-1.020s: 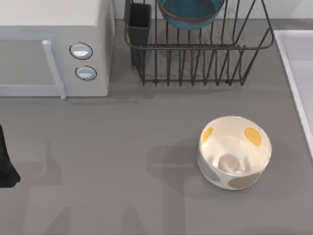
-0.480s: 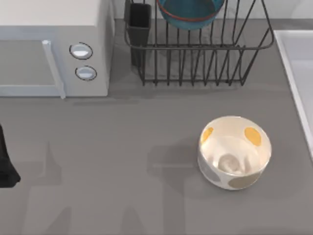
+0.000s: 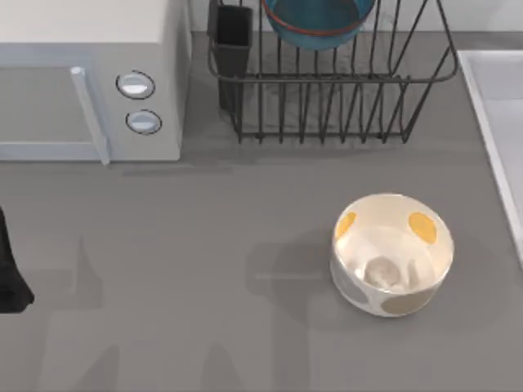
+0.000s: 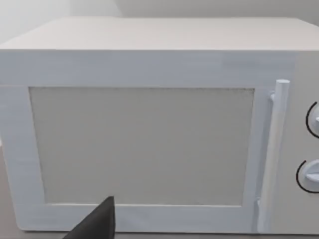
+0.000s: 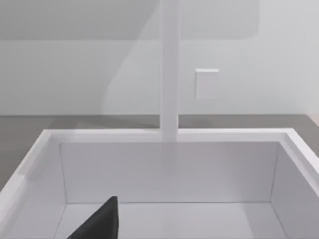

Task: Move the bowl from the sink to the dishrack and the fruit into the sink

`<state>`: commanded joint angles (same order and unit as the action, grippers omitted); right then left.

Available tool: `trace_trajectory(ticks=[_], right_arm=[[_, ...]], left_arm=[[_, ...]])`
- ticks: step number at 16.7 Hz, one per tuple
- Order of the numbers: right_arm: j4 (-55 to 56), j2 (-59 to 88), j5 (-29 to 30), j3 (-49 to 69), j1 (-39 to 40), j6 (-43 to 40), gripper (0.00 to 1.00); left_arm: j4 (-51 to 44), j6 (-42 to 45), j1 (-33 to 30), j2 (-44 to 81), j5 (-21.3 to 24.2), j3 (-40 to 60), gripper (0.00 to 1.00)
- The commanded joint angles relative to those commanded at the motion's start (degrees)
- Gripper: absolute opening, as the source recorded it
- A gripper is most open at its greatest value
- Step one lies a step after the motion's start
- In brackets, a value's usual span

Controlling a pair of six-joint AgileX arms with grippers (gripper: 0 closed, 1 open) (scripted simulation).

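Your bowl (image 3: 317, 20) rests among the dishrack (image 3: 343, 98) bars, well apart from both arms' fingers, and you cannot tell how wide either pair stands. The left fingers (image 4: 99, 221) face the microwave (image 4: 139, 144), and the right fingers (image 5: 102, 219) hang over the sink (image 5: 164, 135). A careless reach could bump the bowl loose or clip the white bowl (image 3: 391, 253) on the tabletop (image 3: 204, 269); nothing has shifted since a second ago.
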<state>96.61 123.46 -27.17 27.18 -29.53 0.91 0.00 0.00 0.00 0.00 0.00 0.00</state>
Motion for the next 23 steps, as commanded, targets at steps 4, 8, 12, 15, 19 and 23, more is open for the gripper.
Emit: trace_trajectory(ticks=[4,8,12,15,19,23], right_arm=[[-10.4,-13.2,3.2,-3.0,3.0,0.0,1.00],[-26.9,-35.4,7.7,-7.4,7.9,-0.1,1.00],[-46.4,-62.6,13.0,-12.8,13.9,-0.3,1.00],[-61.5,-82.9,17.2,-17.0,18.5,-0.4,1.00],[-80.0,-105.7,22.3,-22.1,24.1,-0.7,1.00],[-92.7,-119.5,25.9,-25.9,28.1,-0.9,1.00]], left_arm=[[0.0,0.0,0.0,0.0,0.0,0.0,1.00],[0.0,0.0,0.0,0.0,0.0,0.0,1.00],[0.0,0.0,0.0,0.0,0.0,0.0,1.00],[0.0,0.0,0.0,0.0,0.0,0.0,1.00],[0.0,0.0,0.0,0.0,0.0,0.0,1.00],[0.0,0.0,0.0,0.0,0.0,0.0,1.00]])
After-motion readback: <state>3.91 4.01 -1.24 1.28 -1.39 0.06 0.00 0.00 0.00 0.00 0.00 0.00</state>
